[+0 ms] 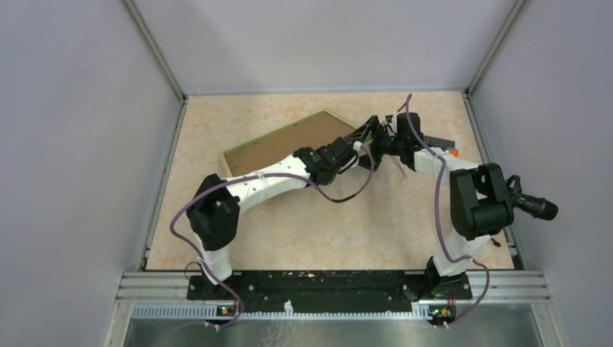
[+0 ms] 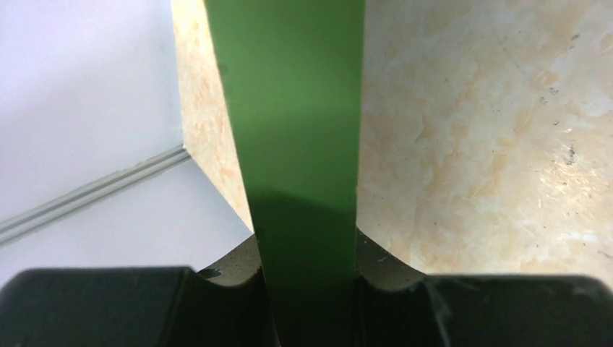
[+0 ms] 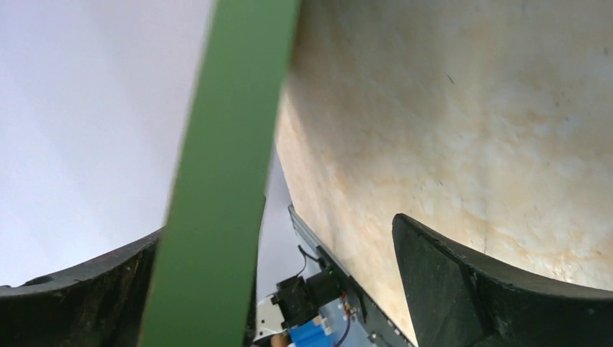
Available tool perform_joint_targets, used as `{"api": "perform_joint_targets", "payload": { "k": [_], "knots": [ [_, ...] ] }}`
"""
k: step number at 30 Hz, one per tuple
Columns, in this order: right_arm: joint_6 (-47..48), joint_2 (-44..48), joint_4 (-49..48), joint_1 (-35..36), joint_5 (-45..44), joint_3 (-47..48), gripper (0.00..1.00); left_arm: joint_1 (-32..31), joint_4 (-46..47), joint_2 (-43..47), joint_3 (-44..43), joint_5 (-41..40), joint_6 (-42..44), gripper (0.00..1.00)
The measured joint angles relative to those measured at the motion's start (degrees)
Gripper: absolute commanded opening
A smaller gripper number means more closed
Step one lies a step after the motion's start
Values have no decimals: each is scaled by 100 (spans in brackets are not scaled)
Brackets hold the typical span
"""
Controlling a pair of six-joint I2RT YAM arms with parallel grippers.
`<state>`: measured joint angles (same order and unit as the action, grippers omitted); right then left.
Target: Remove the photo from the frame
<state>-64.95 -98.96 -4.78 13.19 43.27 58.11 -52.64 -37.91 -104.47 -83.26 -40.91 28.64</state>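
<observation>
Held brown back up above the table (image 1: 325,231), the frame (image 1: 282,141) runs its long axis from near-left to far-right in the top view. Both grippers meet at its far-right end. No photo shows, so I judge the removal hardly begun. In the left wrist view, the left gripper (image 2: 307,289) pinches the green border, which runs straight away. In the right wrist view, the right gripper (image 3: 278,238) stands spread, with the border against one finger.

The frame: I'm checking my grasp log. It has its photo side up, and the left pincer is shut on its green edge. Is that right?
Not quite. The top view shows the frame with its brown back up, not its photo side. The rest holds: the left wrist view shows the left pincer shut on its green edge.
</observation>
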Motion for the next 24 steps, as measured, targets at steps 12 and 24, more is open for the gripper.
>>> {"api": "perform_joint_targets", "payload": {
  "k": [12, 24],
  "knots": [
    [133, 599, -673, -35, 188, 129, 99, 813, -1049, -92, -1279, 992, 417, 0],
    [1027, 1526, 227, -28, -400, 634, 99, 1399, -1631, -122, -1978, 1392, 321, 0]
  ]
}}
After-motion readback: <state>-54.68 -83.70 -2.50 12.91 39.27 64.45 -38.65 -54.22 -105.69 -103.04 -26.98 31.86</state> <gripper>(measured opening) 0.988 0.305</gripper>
